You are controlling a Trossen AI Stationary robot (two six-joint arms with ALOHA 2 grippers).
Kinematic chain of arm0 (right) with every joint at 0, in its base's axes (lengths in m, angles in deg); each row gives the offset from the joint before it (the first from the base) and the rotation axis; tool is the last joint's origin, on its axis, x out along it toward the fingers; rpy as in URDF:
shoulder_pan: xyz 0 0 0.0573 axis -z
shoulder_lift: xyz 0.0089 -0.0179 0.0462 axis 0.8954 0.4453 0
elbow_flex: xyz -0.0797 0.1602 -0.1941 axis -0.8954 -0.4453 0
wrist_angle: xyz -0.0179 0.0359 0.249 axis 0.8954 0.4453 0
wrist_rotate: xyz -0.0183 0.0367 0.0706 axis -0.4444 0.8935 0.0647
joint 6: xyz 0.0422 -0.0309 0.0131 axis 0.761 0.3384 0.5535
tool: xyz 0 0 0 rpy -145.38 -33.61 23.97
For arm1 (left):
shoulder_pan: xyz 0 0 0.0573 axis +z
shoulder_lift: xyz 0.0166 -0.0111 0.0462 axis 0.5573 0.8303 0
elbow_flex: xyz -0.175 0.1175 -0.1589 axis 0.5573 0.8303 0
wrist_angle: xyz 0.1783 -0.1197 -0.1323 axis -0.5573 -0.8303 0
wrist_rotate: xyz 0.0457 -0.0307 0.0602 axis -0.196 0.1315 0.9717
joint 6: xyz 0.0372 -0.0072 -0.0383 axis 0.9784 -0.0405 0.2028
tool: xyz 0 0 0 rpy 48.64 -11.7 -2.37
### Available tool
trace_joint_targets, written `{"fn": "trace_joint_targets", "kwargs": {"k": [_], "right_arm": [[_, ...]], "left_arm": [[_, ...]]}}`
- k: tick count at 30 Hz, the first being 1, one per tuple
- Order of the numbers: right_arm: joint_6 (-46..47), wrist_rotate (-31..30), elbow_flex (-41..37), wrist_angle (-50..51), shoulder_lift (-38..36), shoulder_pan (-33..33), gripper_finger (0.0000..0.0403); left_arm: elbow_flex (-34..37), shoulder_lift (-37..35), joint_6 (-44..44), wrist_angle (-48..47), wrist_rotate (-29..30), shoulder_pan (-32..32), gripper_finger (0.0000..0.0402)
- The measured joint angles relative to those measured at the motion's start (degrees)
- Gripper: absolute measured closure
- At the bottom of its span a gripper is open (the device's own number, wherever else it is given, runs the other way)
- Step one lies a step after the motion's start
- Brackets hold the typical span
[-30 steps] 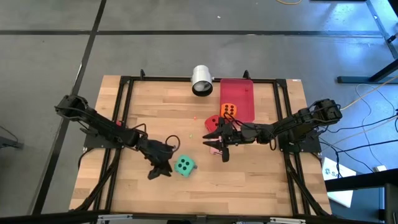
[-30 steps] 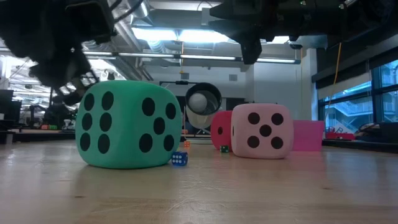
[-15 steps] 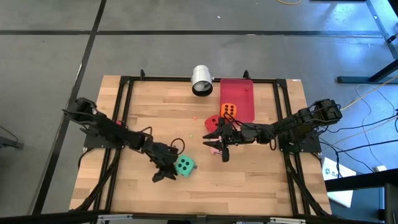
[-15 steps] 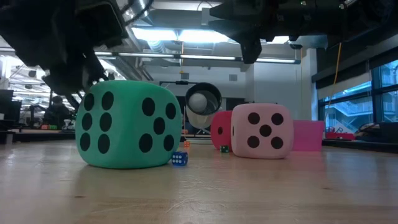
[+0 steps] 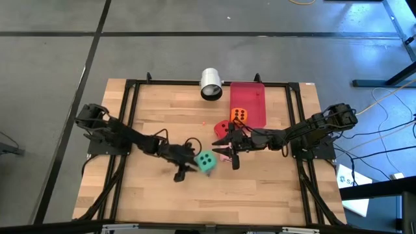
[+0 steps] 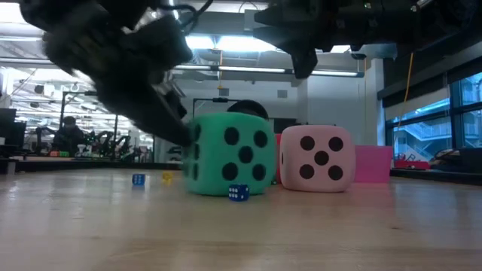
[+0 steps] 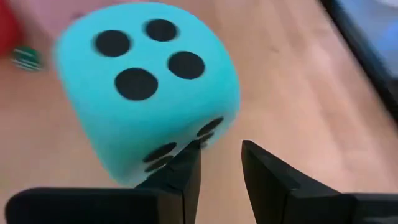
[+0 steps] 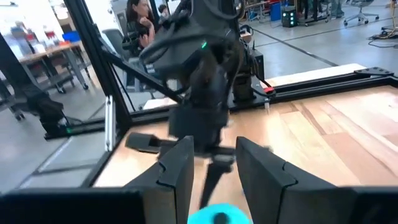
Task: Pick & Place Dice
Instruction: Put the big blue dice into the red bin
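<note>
The green die (image 5: 207, 162) rests on the table at mid-table, close beside the pink die (image 6: 316, 158). My left gripper (image 7: 221, 163) reaches in from the left, slanting down, with a narrow empty gap between its fingers and one finger against the green die (image 7: 143, 81). My right gripper (image 5: 220, 146) hovers open above the pink die (image 5: 225, 155), holding nothing; in the low view this gripper (image 6: 301, 64) hangs well above it. The red die (image 5: 223, 127) lies beside the red tray (image 5: 253, 94). The orange die (image 5: 238, 115) sits on the tray. My left gripper touches the green die with the outer side of one finger (image 7: 186, 171), against the lower part of the die's face toward the table's left (image 7: 163, 155). The fingers come slanting down from the table's left. The die stands on the table, with nothing between the fingers.
A white cup (image 5: 210, 84) lies on its side at the far edge, left of the tray. Tiny dice lie on the wood: a blue one (image 6: 238, 193) in front of the green die, another blue (image 6: 138, 179) and a yellow one (image 6: 166, 178) to its left. A black frame (image 5: 130, 97) borders the table.
My left gripper has gone toward the table's right edge and downward, rolling its wrist, and has pushed the green die along. The die has slid right and a little toward the far edge, turning about, and now stands next to the pink die. My right gripper has kept still.
</note>
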Motion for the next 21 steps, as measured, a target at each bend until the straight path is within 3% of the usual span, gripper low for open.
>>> {"fn": "trace_joint_targets", "kwargs": {"k": [6,12,16,21], "right_arm": [[-6.9,0.0,0.0,1.9,0.0,0.0,0.0282],[-15.1,1.0,0.4,4.1,0.0,0.0,0.0282],[-16.8,1.0,5.6,14.5,0.0,0.0,0.0282],[-17.3,1.4,17.5,39.4,0.0,-0.2,0.0281]], "left_arm": [[0.0,0.0,5.6,0.7,2.4,5.1,0.0294],[0.0,0.0,5.3,0.4,1.2,8.9,0.0294],[0.0,-0.7,6.1,-2.0,-2.1,10.4,0.0294],[0.0,-6.7,7.4,-10.6,-5.5,12.0,0.0294]]}}
